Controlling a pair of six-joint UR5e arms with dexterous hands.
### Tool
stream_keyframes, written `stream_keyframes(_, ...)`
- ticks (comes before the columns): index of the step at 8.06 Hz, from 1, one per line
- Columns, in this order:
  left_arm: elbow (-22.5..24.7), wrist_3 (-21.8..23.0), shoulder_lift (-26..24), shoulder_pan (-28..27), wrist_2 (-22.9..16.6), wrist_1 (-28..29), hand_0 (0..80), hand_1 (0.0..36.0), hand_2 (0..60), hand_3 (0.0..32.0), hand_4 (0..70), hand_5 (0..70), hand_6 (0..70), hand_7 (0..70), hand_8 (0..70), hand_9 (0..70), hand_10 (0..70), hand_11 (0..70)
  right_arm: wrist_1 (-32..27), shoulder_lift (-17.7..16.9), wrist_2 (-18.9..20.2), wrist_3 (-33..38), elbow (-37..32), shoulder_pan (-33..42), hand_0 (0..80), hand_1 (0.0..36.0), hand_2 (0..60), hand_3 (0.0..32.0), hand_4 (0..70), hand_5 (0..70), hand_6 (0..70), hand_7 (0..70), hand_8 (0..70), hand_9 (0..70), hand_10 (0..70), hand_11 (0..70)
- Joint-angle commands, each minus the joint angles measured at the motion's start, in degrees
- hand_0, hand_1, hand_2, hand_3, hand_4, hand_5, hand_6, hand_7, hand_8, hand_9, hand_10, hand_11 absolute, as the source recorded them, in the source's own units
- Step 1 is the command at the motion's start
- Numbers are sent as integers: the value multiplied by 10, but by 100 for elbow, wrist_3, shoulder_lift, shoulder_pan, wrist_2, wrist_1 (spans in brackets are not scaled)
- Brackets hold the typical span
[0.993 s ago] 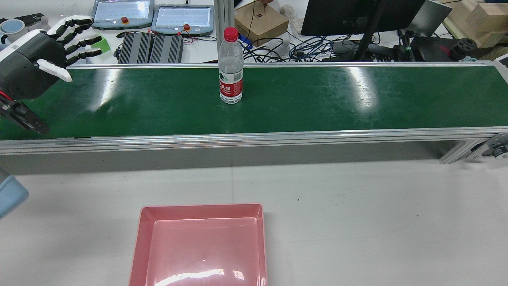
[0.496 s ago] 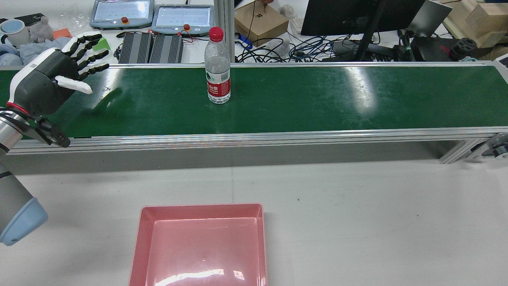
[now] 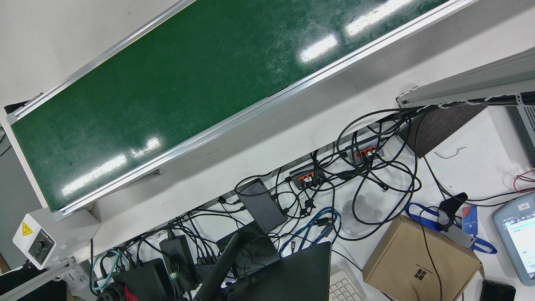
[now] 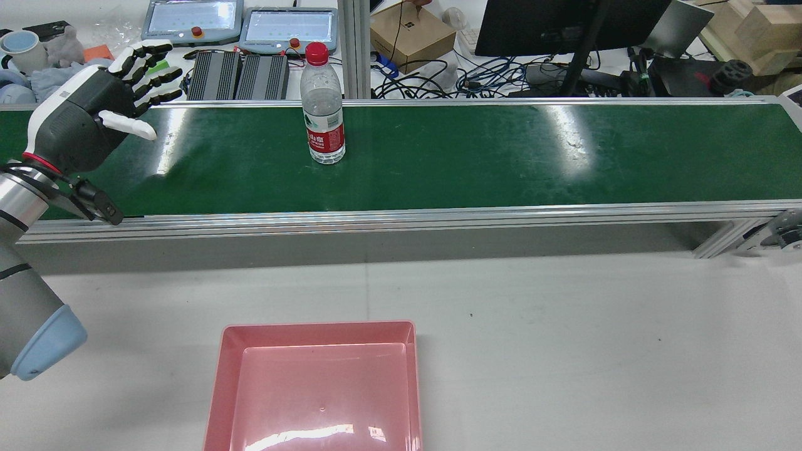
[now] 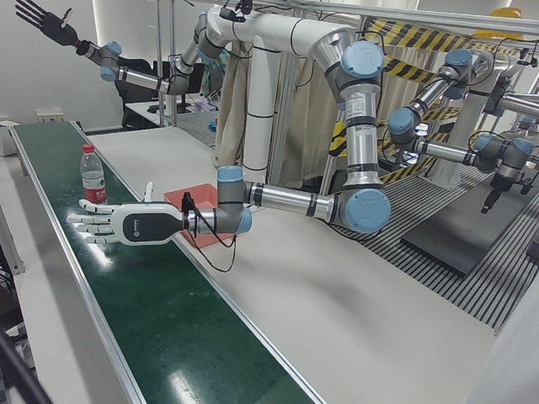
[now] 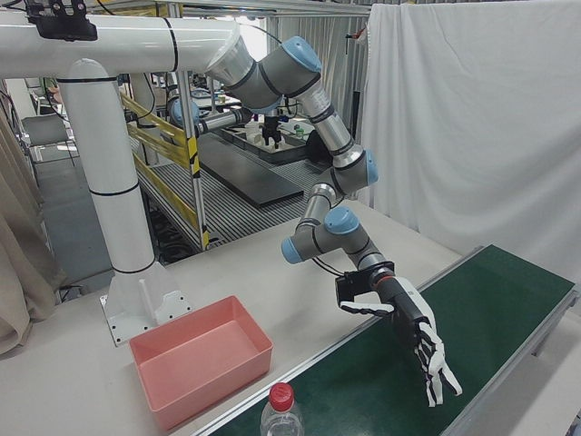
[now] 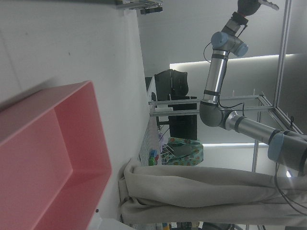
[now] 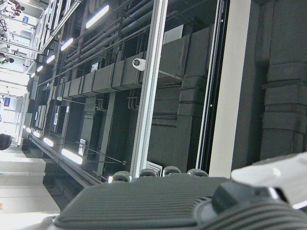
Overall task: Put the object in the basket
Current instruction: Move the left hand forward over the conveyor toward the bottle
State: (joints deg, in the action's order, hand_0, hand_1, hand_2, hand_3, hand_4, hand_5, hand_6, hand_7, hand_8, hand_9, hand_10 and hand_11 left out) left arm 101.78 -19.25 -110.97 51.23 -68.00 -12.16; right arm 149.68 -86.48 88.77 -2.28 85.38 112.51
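While the clear plastic water bottle with a red cap and red label [image 4: 322, 113] stands upright on the long green conveyor belt [image 4: 501, 156], nearer the belt's far edge in the rear view, the left hand [image 4: 88, 125] is held over the same belt to the bottle's left, apart from it and touching nothing. Its black and white fingers [image 4: 153, 78] are spread wide and stretched forward, and it holds nothing. From the left-front view the left hand [image 5: 126, 225] lies nearly level above the belt [image 5: 168, 337], its fingertips pointing across it, with the bottle [image 5: 92, 172] off to their side. The right-front view shows the same hand [image 6: 413, 336] fanned out over the green surface [image 6: 490, 300], with the bottle's cap and shoulders [image 6: 281, 413] at the bottom edge. A shallow square pink plastic basket [image 4: 316, 326] sits on the white table on the robot's side of the belt, holding nothing; it also shows in the left hand view [image 7: 48, 158] and in the right-front view [image 6: 218, 381]. The right hand [image 5: 38, 18] is raised high at the end of its arm, far from the belt, its dark fingers splayed apart and gripping nothing.
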Motion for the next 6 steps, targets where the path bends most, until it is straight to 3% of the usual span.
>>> stream_keyframes(1,-62,-298,-30,36,24,695,534,38,0,106,2,319,44,50,110,130,92,146,0,0,0,0,5,-1,0,0,0,0,0,0,0,0,0,0,0,0)
stream_keyframes(3,-236,-422,-21,27,86,1012,527,40,0,90,29,326,62,58,134,151,102,158,0,0,0,0,5,-1,0,0,0,0,0,0,0,0,0,0,0,0)
stream_keyframes(6,-308,-414,-30,-17,33,1006,534,49,0,80,33,333,68,58,141,158,97,153,0,0,0,0,5,8,0,0,0,0,0,0,0,0,0,0,0,0)
